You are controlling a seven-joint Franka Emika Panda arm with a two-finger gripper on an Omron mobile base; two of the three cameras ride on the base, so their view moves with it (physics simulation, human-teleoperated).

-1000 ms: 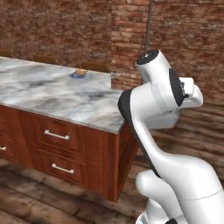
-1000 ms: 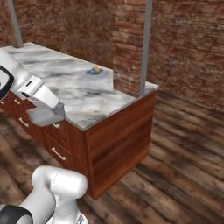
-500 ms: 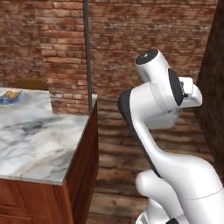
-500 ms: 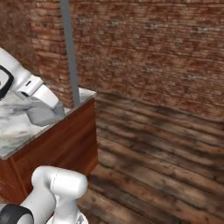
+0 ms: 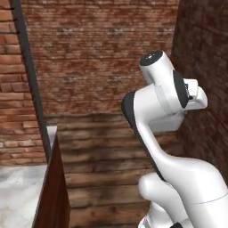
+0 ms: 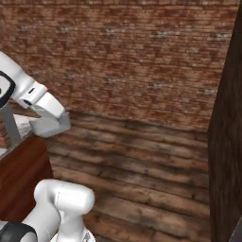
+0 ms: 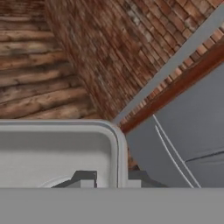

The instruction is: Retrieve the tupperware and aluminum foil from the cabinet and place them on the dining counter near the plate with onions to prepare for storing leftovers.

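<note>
Here the hand [image 7: 111, 179] is clamped on the tupperware [image 7: 52, 153]: in the hand view its two dark fingertips [image 7: 85, 178] straddle the tub's rounded grey rim, one inside the wall and one outside it, with the pale translucent floor of the tub spread to the left of them. Past the tub that view shows a red brick wall [image 7: 131, 48], a plank floor [image 7: 35, 65], a slanting grey pole [image 7: 175, 61] and a reddish-brown wooden edge running just beside it. In the left base view the white arm [image 5: 164, 116] stands folded up on the right, and a corner of the marble tabletop [image 5: 20, 187] on its reddish-brown base sits at the lower left, with the grey pole rising behind it against the brick. In the right base view the arm's white wrist end [image 6: 47, 113] hangs above the tabletop's wooden corner [image 6: 21, 175] at the left edge, the tub itself hard to make out there; a dark wooden panel [image 6: 227, 142] fills the right side, and plank floor lies between.
</note>
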